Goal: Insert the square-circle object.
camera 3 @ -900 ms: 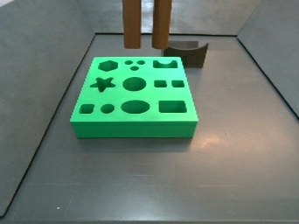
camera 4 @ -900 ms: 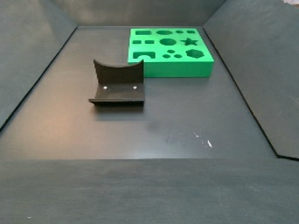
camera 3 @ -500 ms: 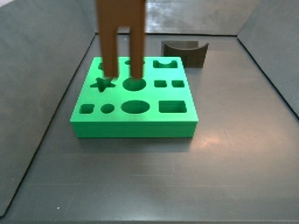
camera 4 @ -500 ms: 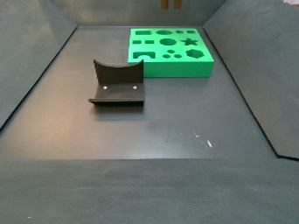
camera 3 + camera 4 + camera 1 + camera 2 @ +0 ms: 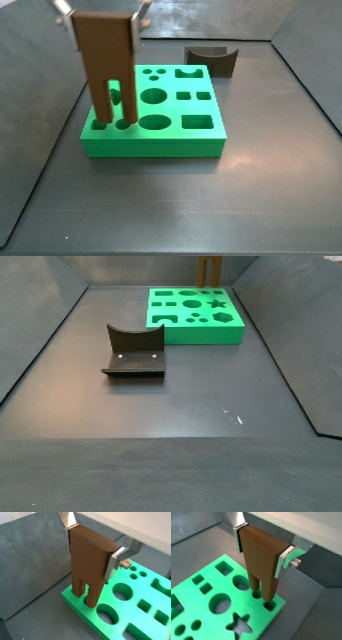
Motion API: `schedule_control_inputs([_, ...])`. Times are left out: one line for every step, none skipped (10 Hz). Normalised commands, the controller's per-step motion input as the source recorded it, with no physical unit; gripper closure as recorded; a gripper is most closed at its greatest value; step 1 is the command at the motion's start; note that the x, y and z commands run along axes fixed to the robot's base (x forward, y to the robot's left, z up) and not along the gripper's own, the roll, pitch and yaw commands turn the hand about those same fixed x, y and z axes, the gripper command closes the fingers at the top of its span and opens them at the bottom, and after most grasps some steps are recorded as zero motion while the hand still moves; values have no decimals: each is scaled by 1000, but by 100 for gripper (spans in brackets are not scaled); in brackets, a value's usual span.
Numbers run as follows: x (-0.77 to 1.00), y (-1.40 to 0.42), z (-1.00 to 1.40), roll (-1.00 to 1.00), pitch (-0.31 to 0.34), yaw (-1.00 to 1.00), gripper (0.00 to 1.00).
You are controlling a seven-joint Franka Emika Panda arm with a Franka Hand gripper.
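Observation:
My gripper (image 5: 100, 16) is shut on the square-circle object (image 5: 107, 62), a tall light-brown slab ending in one round and one square prong. It hangs upright over the green board with shaped holes (image 5: 174, 146). The prong tips are at two small holes by the board's front left corner; I cannot tell whether they have entered. Both wrist views show the gripper (image 5: 92, 547) (image 5: 261, 551) clamping the slab (image 5: 90, 562) (image 5: 261, 559) by its sides above the board (image 5: 70, 599) (image 5: 238, 600). In a side view only a strip of the slab (image 5: 207, 266) shows behind the board (image 5: 201, 334).
The dark fixture (image 5: 211, 58), a bracket with a curved top on a base plate, stands on the grey floor apart from the board; it also shows in a side view (image 5: 134, 353). Grey walls enclose the floor.
The gripper has carried the slab from behind the board, across it, to its front left corner, and lowered it until the prongs reach the holes.

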Motion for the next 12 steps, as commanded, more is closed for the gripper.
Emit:
schedule_control_inputs([-440, -123, -306, 317, -34, 134, 100])
schedule_control_inputs([-171, 0, -229, 177, 0, 77, 100])
schedule_control_inputs([0, 3, -226, 139, 10, 34, 100])
schedule_control_inputs([57, 0, -323, 94, 44, 0, 100])
schedule_control_inputs([263, 0, -366, 51, 59, 0, 100])
schedule_control_inputs([300, 9, -386, 44, 47, -11, 100])
schedule_control_inputs([263, 0, -454, 131, 19, -6, 100])
schedule_control_inputs([154, 0, -529, 280, 3, -31, 100])
schedule_control_inputs([46, 0, -577, 271, 0, -40, 100])
schedule_control_inputs([0, 0, -717, 131, -159, -31, 100])
schedule_control_inputs([-97, 0, -717, 0, -267, -31, 100])
schedule_control_inputs([-146, 0, -689, 0, -283, 0, 100])
